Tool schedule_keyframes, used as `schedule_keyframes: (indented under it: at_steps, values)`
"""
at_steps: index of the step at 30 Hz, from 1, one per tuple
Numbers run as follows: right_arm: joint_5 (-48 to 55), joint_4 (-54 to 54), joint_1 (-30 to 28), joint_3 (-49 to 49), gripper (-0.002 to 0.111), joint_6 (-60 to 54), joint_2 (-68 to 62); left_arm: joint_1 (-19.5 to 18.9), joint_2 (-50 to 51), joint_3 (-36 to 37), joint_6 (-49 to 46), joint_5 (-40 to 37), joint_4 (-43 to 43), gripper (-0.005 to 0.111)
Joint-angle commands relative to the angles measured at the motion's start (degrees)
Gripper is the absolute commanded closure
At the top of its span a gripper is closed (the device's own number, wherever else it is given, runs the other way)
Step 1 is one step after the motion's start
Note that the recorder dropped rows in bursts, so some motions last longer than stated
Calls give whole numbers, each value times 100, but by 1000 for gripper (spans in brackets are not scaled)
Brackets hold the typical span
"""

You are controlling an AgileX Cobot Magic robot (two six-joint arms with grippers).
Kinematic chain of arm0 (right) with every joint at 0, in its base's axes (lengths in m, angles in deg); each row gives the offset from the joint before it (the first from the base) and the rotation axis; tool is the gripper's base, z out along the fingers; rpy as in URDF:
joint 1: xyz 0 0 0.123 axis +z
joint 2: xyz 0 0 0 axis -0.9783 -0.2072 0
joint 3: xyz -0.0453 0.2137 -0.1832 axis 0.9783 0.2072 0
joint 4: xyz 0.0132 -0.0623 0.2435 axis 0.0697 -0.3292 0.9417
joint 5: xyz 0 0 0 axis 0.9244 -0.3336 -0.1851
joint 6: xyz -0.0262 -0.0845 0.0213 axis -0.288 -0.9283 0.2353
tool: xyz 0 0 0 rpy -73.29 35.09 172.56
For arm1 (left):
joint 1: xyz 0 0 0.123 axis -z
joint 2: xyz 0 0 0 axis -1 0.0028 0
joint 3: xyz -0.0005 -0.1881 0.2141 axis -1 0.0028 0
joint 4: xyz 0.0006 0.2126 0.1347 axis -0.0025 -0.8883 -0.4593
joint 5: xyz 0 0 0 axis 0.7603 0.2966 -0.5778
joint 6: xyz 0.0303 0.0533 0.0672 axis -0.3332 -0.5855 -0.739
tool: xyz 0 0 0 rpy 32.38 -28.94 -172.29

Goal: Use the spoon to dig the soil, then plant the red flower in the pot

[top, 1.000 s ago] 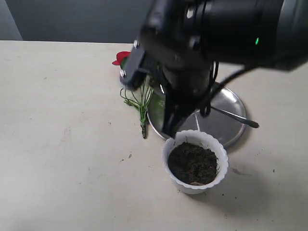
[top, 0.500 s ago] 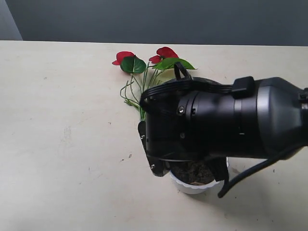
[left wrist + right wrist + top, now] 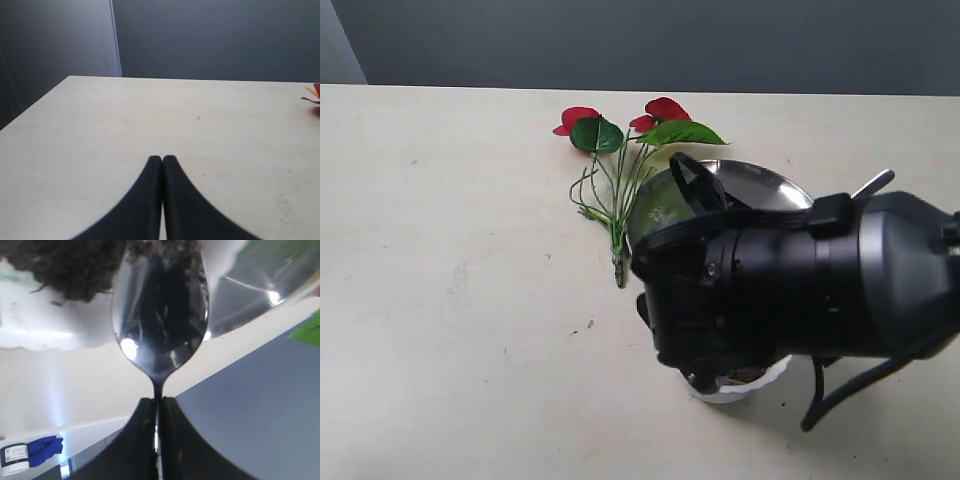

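The spoon (image 3: 159, 315) is pinched by its thin handle between the two black fingers (image 3: 145, 440) of the right tool (image 3: 157, 405). In the right wrist view its shiny bowl sits in the middle of the picture, with the tip pushed into the soil (image 3: 70, 265), dark crumbs sitting along the bowl's far edge. Next to the soil you can see a white stretch of the pot (image 3: 45, 325), and on the other side of the bowl a curved bit of the steel plate (image 3: 255, 285).

From the exterior view the right arm (image 3: 790, 290) is a big black bulk right in front of the camera, so the pot (image 3: 745, 385) only shows as a sliver of white rim under it, and the soil there is hidden. The steel plate (image 3: 760, 188) peeks out behind the arm, just beside the pot.

The red flower (image 3: 620, 170) lies flat on the tabletop (image 3: 450, 260), just left of the plate, blooms pointing to the far edge and stem bundle pointing to the near side. Its leaves reach over the plate's rim.

The left tool (image 3: 162, 165) is way off on its own, fingers pressed together with nothing between them, over bare tabletop. One red and orange tip of the flower (image 3: 312, 95) pokes into the edge of the left wrist view.
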Motion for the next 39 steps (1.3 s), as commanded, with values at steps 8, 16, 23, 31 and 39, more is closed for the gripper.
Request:
schedule_keyframes:
  at_steps: [8,16,23,31,39]
  values:
    - [45,-331,392,488,109,-116,-171,-5,-13,21,14,25,-2,106]
    - [45,-343,451,488,109,-91,-547,-5,-13,21,14,25,-2,106]
    - [45,-1148,438,488,109,583,-504,-5,-13,21,14,25,-2,106]
    - [45,-835,438,488,109,384,-318,-5,-13,21,14,25,-2,106]
    - [-44,-346,448,488,109,260,-513,-5,-13,21,14,25,-2,106]
